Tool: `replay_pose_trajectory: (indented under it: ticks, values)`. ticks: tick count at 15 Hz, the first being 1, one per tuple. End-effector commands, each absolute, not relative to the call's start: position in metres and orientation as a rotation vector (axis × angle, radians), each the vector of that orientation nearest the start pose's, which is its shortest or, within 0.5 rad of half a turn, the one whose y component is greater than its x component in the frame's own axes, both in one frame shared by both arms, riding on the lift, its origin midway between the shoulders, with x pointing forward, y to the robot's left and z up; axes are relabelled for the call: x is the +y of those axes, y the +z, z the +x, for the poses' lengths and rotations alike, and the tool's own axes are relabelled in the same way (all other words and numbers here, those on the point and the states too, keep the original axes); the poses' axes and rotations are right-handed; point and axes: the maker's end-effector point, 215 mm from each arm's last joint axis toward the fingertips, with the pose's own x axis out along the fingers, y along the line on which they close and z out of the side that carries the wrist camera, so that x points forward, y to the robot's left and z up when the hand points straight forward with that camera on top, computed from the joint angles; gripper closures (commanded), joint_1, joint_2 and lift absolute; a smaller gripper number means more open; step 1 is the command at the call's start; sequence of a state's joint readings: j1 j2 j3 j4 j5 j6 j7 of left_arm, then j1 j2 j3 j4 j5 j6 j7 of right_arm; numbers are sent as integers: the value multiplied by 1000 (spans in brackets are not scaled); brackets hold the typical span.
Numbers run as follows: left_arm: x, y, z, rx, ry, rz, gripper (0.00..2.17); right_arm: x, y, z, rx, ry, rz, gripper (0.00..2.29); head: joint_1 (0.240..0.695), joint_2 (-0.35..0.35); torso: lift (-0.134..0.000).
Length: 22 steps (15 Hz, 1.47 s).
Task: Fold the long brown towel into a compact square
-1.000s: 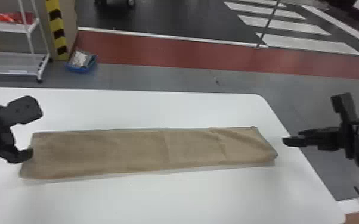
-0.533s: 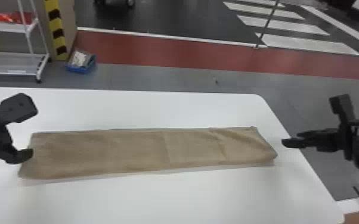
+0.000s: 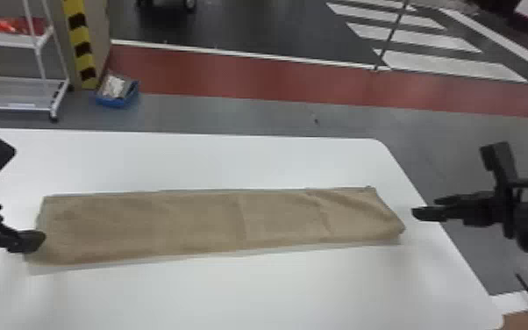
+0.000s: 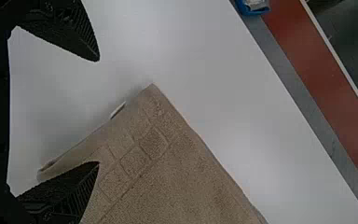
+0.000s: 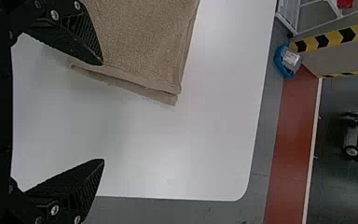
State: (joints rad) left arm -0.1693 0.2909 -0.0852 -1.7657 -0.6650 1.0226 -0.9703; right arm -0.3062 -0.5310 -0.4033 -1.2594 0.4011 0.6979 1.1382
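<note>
In the head view, my left gripper stands at the left end of the brown towel, one finger over its edge. My right gripper is off the towel's right end, above the table's right edge. The towel lies flat as a long strip across the table. In the left wrist view my left gripper is open, one finger over the towel near its end. The right wrist view has my right gripper open, with one finger over the layered end of the towel.
The white table extends in front of and behind the towel, with its rounded far right corner close to my right gripper. Beyond it on the floor are a white shelf rack and a blue bin.
In the head view, my left gripper has shifted slightly to the left. My right gripper has hardly moved, and the towel lies as before.
</note>
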Motion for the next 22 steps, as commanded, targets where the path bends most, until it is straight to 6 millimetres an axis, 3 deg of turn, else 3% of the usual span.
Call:
replay_pose_trajectory:
  ticks: [1, 3, 6, 8, 17, 19, 21, 22]
  values:
    - [303, -442, 521, 926, -347, 352, 103, -556, -404, 514, 823, 274, -110, 161, 695, -255, -120]
    - [299, -437, 530, 912, -296, 323, 110, -555, -405, 514, 823, 276, -112, 161, 695, -257, -120]
    - [295, -436, 527, 951, -261, 181, 144, -555, -406, 513, 822, 278, -113, 161, 695, -262, -120]
    - [294, -443, 516, 1001, -242, 114, 147, -556, -408, 512, 822, 278, -117, 161, 695, -266, -120]
    - [294, -466, 517, 1066, -210, -8, 167, -558, -411, 512, 829, 270, -130, 161, 695, -271, -120]
    - [289, -463, 521, 1060, -231, -49, 302, -558, -412, 512, 828, 270, -133, 161, 695, -275, -120]
    - [279, -462, 521, 1058, -268, -71, 701, -560, -411, 512, 826, 268, -136, 161, 695, -278, -120]
    - [277, -461, 521, 1057, -280, -80, 1011, -560, -413, 511, 828, 269, -136, 161, 695, -287, -120]
